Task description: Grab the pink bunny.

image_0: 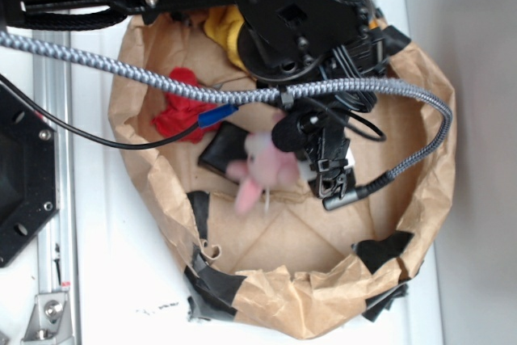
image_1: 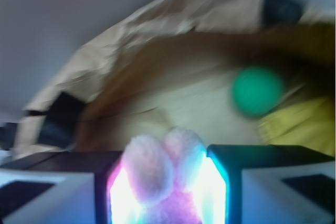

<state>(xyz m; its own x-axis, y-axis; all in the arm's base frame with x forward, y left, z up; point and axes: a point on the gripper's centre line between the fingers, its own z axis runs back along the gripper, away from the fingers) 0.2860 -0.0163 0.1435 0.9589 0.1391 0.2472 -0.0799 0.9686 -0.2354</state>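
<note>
My jaws pinch the pink bunny [image_1: 164,174] between both pads, inside the brown paper bag [image_0: 420,199]; I see the green ball [image_1: 257,91] and red cloth [image_0: 182,107] lying apart.

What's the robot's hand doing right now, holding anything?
Hand: closed on the pink bunny, which sits squeezed between its two fingers.

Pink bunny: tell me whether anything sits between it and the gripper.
Nothing visible does. The pink bunny already sits between the jaws of the gripper, apart from the green ball in the paper bag.
</note>
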